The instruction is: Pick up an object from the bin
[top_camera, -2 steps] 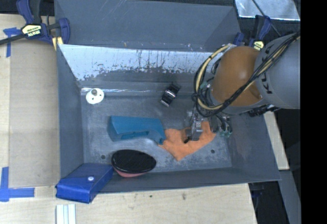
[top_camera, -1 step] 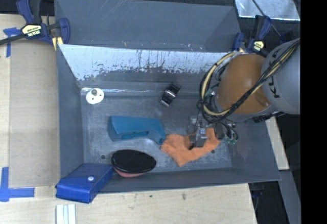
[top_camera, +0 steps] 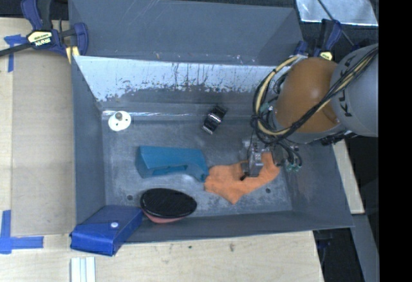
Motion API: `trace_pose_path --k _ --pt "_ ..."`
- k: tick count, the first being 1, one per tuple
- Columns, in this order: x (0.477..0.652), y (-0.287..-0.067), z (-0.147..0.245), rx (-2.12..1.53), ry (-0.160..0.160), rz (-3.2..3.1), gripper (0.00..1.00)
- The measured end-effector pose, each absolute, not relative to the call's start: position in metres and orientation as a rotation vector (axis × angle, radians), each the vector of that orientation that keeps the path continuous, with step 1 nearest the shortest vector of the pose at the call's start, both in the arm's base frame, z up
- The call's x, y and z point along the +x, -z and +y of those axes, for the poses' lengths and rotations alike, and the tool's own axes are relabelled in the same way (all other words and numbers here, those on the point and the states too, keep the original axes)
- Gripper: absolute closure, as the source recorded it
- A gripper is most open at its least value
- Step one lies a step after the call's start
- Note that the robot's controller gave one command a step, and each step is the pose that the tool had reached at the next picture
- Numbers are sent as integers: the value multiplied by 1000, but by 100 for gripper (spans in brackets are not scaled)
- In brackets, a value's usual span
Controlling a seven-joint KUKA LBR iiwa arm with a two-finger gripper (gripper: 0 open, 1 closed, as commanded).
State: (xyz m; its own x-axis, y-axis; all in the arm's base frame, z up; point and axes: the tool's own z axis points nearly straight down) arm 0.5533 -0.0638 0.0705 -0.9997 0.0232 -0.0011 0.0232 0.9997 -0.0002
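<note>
Jaws at the crumpled orange cloth [top_camera: 226, 187], lower right of centre; their opening cannot be told.

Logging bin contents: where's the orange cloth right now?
The orange cloth lies on the bin floor, lower right in the camera view, just right of the blue block, with the gripper over its right part.

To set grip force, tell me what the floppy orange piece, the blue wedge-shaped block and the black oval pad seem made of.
Floppy orange piece: probably cloth or soft foam, matte; irregular, limp outline.
Blue wedge-shaped block: likely plastic or dense foam, matte, with crisp straight edges.
Black oval pad: dull black top, pinkish rim; material unclear, perhaps bristle or sponge.
</note>
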Motion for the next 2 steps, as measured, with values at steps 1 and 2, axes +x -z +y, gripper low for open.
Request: trace_pose_path --k 1,2 --pt "498 -177 -55 36 1 3139 100" --pt "498 -177 -55 36 1 3139 100"
